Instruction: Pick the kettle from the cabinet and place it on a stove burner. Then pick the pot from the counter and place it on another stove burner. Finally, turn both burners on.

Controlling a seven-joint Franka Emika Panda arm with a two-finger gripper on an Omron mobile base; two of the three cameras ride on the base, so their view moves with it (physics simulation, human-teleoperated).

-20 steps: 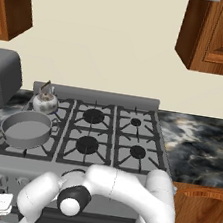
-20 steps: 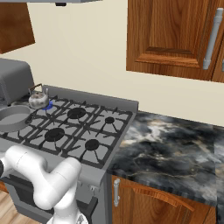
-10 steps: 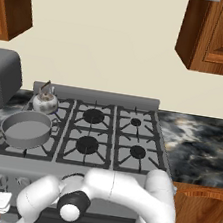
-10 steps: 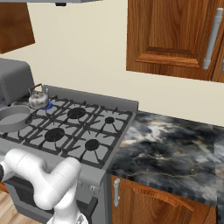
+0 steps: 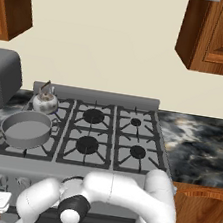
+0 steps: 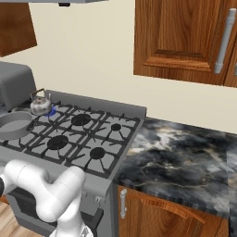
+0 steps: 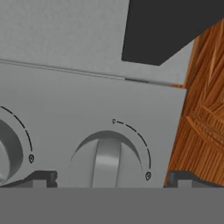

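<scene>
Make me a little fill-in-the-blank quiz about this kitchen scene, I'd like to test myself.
1. The kettle stands on the stove's back ____ burner.
2. In front of the kettle sits the wide grey ____.
3. The hand faces a stove ____.
4. Its fingers are ____.

Missing words: left; pot; knob; open

Silvery kettle (image 5: 45, 102) upright on back-left burner, grey pot (image 5: 27, 130) front-left

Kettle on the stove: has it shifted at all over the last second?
No. The kettle sits on the same back-left burner as before, just in front of the stove's back panel and behind the pot.
</scene>
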